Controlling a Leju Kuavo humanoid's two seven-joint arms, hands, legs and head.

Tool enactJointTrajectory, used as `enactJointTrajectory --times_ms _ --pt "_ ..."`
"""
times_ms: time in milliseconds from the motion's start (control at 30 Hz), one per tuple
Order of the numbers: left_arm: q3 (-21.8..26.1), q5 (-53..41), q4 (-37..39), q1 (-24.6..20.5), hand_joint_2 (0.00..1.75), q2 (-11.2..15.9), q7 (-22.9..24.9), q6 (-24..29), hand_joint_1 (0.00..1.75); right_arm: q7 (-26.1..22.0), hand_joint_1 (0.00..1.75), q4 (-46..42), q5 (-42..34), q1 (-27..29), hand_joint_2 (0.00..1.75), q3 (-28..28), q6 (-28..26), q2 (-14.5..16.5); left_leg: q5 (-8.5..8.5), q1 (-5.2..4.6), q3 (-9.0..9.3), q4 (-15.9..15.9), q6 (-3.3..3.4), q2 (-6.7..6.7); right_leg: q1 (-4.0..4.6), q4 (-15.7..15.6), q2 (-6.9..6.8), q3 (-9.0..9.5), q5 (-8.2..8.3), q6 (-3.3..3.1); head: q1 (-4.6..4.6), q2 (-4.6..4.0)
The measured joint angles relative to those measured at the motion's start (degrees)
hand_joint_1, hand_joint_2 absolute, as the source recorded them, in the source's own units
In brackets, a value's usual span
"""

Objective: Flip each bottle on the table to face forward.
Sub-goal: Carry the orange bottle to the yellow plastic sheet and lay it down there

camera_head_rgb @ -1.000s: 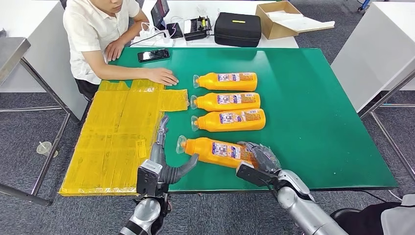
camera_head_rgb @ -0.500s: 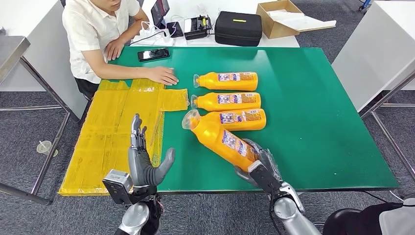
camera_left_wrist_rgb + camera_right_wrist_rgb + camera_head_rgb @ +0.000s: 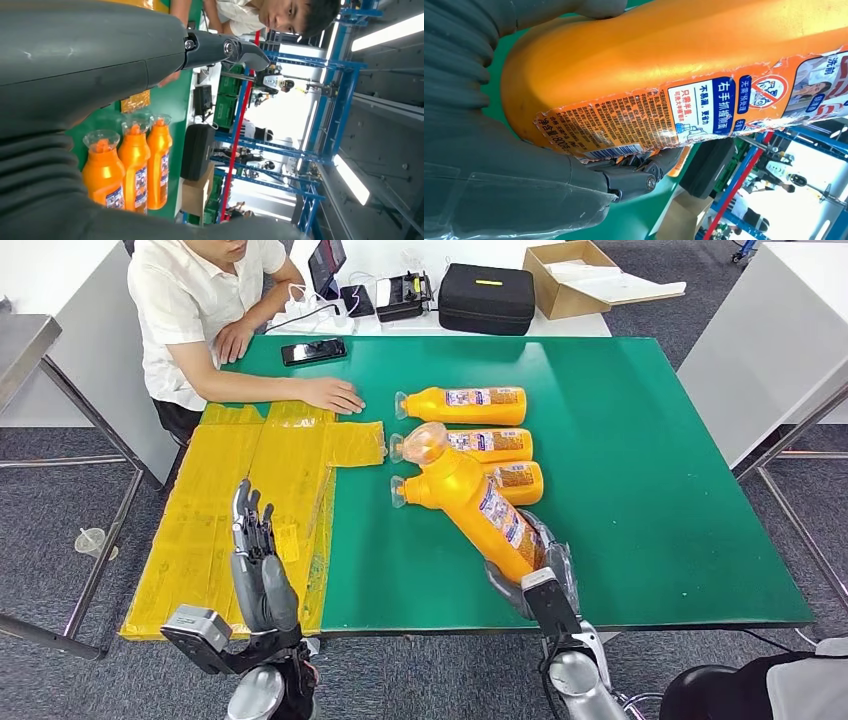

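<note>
My right hand (image 3: 530, 565) grips the base of an orange bottle (image 3: 478, 502) and holds it lifted, tilted up and to the left, its clear cap raised over the row behind. The right wrist view has this bottle (image 3: 684, 65) close up with its printed label, my fingers (image 3: 634, 175) wrapped under it. Three more orange bottles lie on their sides on the green table (image 3: 640, 470): a far one (image 3: 462, 405), a middle one (image 3: 495, 444) and a near one (image 3: 515, 482), the last two partly hidden. My left hand (image 3: 255, 565) hovers empty with fingers straight, over the yellow sheet.
A yellow sheet (image 3: 240, 510) covers the table's left part. A person sits at the far left corner with a hand (image 3: 335, 395) flat on the table. A phone (image 3: 313, 351), a black case (image 3: 486, 298) and a cardboard box (image 3: 570, 275) lie beyond.
My right hand has lifted the near bottle off the table and tipped it steeply up. My left hand has drawn back to the left, over the yellow sheet.
</note>
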Motion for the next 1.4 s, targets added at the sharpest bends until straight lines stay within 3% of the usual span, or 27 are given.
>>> enactJointTrajectory --times_ms 167,400,633,767,1033,1400 --pt "0.29 3.19 -0.20 0.13 0.00 0.05 0.39 -1.82 0.00 -0.48 1.75 -0.62 0.29 0.20 1.75 -0.25 -0.94 0.46 -0.01 0.00 0.00 0.00 0.00 0.00 0.00 0.00 0.00 -0.02 0.00 0.00 -0.01 0.00" --pt "-1.10 13.18 4.56 -1.16 0.00 0.61 8.95 -18.54 0.00 -2.07 1.75 -0.61 1.92 -0.76 1.75 2.22 2.90 0.99 0.00 0.00 0.00 -0.01 0.00 0.03 0.00 0.00 0.01 -0.02 0.00 -0.01 0.01 0.00" --pt "-3.65 11.02 14.19 -5.75 0.00 0.26 11.75 -20.70 0.00 -2.59 1.75 3.43 3.31 -4.84 1.75 9.05 5.63 1.44 0.03 0.00 0.00 0.00 -0.01 0.01 0.00 0.00 0.00 -0.01 0.03 0.00 0.00 0.00" --pt "-4.29 11.29 17.25 -7.60 1.75 -0.02 13.08 -22.19 0.00 -2.64 1.75 5.54 3.38 -6.69 1.75 11.53 6.08 1.60 0.03 0.00 0.00 0.01 0.00 0.01 0.00 0.00 0.00 -0.01 0.02 0.00 0.00 0.00" --pt "-4.45 15.24 22.26 -10.46 1.75 -0.99 17.05 -27.26 0.00 -3.02 1.74 8.20 3.64 -10.64 1.75 15.32 6.65 2.04 0.03 0.00 -0.01 0.01 -0.01 0.02 0.00 0.00 0.01 -0.02 0.02 0.00 0.01 0.00" --pt "-5.52 12.07 24.36 -12.21 1.75 -1.51 12.52 -24.80 0.00 -3.02 1.75 10.25 1.91 -12.80 1.75 18.44 7.98 2.85 0.03 0.00 -0.01 0.01 -0.01 0.01 0.00 0.01 0.00 -0.02 0.02 0.00 0.00 0.00"
